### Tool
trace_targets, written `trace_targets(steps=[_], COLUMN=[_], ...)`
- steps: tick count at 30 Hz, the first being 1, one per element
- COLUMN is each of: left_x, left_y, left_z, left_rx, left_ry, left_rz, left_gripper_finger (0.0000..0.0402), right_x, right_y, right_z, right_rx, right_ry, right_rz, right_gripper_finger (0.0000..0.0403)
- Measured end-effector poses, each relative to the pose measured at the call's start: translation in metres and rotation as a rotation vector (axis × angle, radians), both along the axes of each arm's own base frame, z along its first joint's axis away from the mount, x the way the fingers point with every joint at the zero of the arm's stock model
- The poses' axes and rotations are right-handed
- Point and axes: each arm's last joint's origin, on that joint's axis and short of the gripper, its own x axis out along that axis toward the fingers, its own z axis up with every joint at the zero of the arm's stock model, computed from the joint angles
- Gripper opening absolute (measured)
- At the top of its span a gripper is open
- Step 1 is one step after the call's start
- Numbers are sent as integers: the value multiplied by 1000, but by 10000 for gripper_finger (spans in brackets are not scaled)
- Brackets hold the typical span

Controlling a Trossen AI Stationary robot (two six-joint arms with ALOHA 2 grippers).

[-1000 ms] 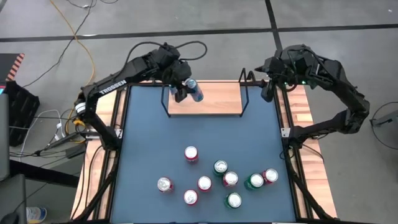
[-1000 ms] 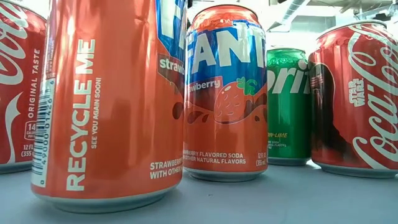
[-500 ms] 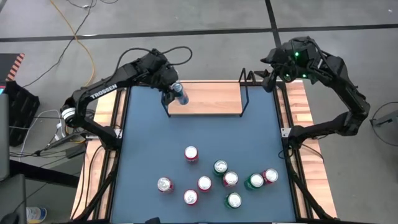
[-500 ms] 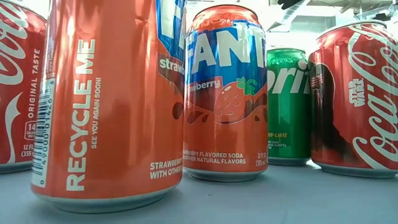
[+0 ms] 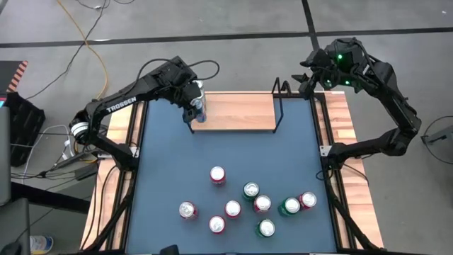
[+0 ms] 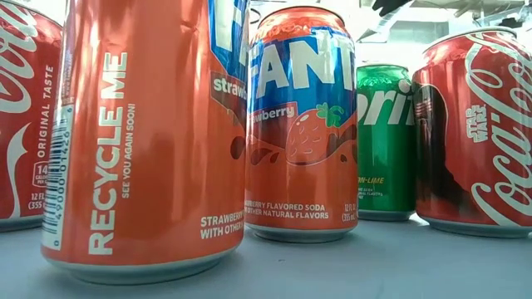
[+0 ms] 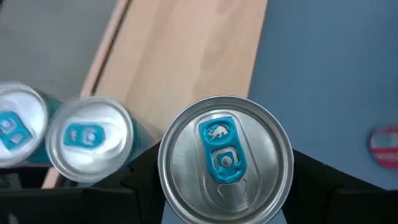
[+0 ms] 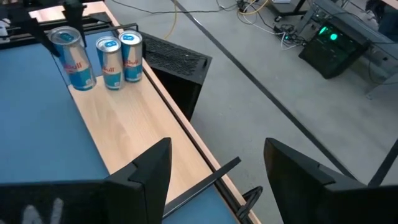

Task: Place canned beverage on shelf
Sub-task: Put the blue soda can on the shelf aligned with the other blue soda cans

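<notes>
1. Canned beverage (image 7: 225,158), blue and silver, upright between the fingers of the left pincer (image 5: 196,108), gripped at its sides, long axis vertical, lid up.
2. Held at the left end of the shelf (image 5: 241,110), just beside two cans (image 8: 115,59) already standing there.
3. Right pincer (image 8: 217,177) open, empty, waiting near the shelf's right end, farther off.

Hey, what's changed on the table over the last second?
The left end effector carried its blue can from the middle-left of the shelf toward the shelf's left end, beside two blue cans already there. The right end effector shifted slightly. The red and green cans stayed put.
</notes>
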Motion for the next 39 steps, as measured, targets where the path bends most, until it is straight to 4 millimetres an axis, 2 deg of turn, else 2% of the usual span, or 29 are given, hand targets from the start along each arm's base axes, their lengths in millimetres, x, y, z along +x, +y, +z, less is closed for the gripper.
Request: trace_targets(steps=[10,16,24,30,39], left_x=[-2,3,3,8,11], left_y=[4,4,5,3,1], left_z=[-3,-20,-19,-30,-30], left_rx=[1,-32,-2,-15,2], left_ry=[8,26,37,96,107], left_rz=[-14,7,6,-5,-8], left_gripper_finger=[220,220,220,220,225], right_x=[0,0,0,0,0], right_y=[0,0,0,0,0], right_z=[1,1,1,1,1], right_rx=[-5,-6,-12,-12,-11], right_ry=[-6,-6,0,0,0], right_rz=[1,0,5,6,5], right_gripper_finger=[240,240,240,240,240])
